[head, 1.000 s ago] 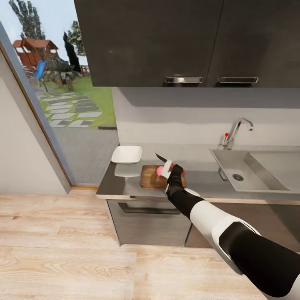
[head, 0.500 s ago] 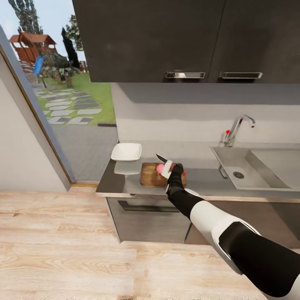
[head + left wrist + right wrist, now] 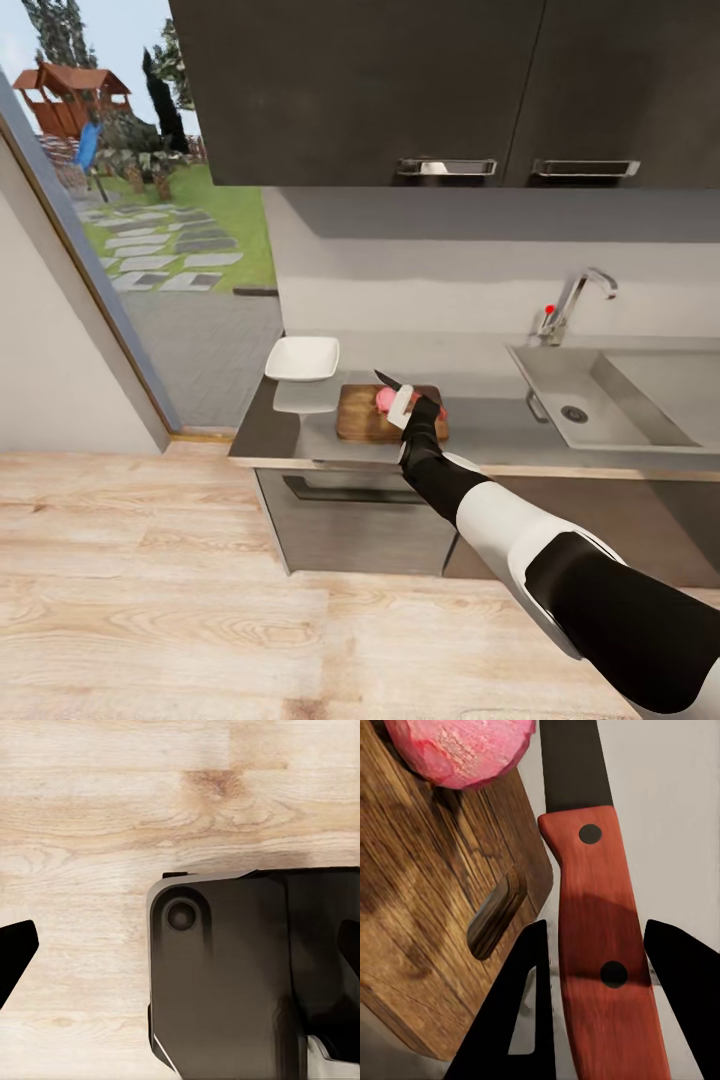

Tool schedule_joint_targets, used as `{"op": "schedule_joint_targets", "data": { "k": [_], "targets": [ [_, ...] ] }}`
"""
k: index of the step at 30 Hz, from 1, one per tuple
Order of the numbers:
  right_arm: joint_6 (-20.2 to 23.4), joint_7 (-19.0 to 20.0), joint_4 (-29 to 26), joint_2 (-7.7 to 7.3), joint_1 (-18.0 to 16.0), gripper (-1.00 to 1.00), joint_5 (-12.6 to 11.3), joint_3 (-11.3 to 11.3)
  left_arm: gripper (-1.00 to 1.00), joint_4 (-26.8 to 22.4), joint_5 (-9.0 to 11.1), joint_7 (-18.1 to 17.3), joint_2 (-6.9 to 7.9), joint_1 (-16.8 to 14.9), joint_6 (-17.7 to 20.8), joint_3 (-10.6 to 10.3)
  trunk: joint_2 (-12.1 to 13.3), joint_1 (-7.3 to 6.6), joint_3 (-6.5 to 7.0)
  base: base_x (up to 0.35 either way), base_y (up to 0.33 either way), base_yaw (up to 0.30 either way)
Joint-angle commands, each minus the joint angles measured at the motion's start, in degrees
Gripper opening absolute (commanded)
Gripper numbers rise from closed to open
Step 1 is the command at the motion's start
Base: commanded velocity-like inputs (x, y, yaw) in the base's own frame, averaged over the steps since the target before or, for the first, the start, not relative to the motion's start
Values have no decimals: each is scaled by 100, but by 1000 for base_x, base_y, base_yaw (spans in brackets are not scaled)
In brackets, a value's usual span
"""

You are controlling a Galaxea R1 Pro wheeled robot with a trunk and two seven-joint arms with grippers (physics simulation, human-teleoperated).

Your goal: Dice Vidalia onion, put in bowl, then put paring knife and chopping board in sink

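Note:
The pink Vidalia onion lies on the wooden chopping board at the countertop's left part. My right gripper is shut on the paring knife, its dark blade pointing up and left over the onion. In the right wrist view the red-orange knife handle sits between the fingers of the right gripper, with the onion and the board's handle slot beside the blade. The white bowl stands left of the board. The sink is at the right. My left gripper hangs open over the floor.
A curved faucet with a red knob stands behind the sink. Dark wall cabinets hang above the counter. A glass door to a garden is at the left, and the wooden floor lies in front. Part of my dark base is below the left gripper.
The whole head view has shifted slightly, so the camera moved. My right gripper still holds the knife over the onion in much the same pose.

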Motion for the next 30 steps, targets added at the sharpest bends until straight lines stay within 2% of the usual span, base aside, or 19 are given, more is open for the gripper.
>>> {"op": "schedule_joint_targets", "data": {
  "k": [1, 30],
  "targets": [
    [47, -3, 0, 0, -6, -100, 25, 37, 100, -11, 52, 51, 10, 0, -11, -47, -11, 3, -19, 0, 0, 0],
    [44, -8, 2, 0, -6, -100, 25, 37, 100, -15, 52, 51, 10, 0, -10, -47, -11, 3, -19, 0, 0, 0]
  ]
}}
